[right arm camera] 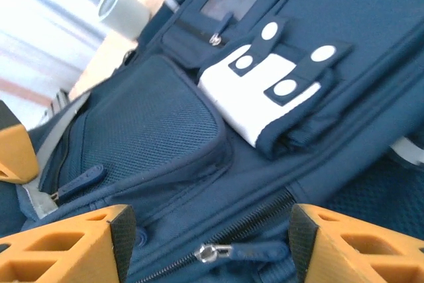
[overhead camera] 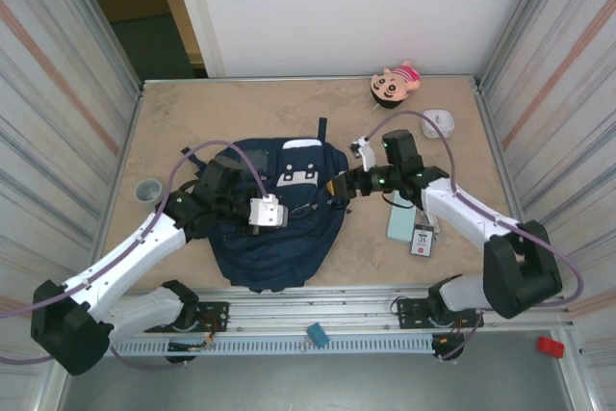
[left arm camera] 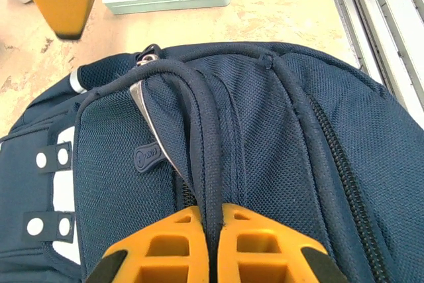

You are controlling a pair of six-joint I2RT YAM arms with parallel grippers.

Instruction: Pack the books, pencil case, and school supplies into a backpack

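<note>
The navy-blue backpack (overhead camera: pixel 279 238) is laid flat in the centre of the top view, on the surface (overhead camera: pixel 241 113), with its white patches (overhead camera: pixel 300 175) turned toward the upper part of the frame. The left gripper (left arm camera: pixel 212 226) is seen at the bottom of its wrist view. Its orange fingers (left arm camera: pixel 165 243) are clenched on a dark corded seam of the backpack, which is pinched between them. The right gripper (right arm camera: pixel 211 230) is held over the front side of the bag. Its fingers (right arm camera: pixel 79 243) are released and stand well apart, and a zipper pull (right arm camera: pixel 213 252) is seen between them, not touched. The pale teal pencil case (overhead camera: pixel 398 217) is placed on the surface just to the right of the backpack in the top view. The small white pack of school supplies (overhead camera: pixel 422 240) is lying just beside its lower end. A grey cup (overhead camera: pixel 148 192) is seen to the left of the bag, and a doll (overhead camera: pixel 397 82) near the upper edge of the surface.
</note>
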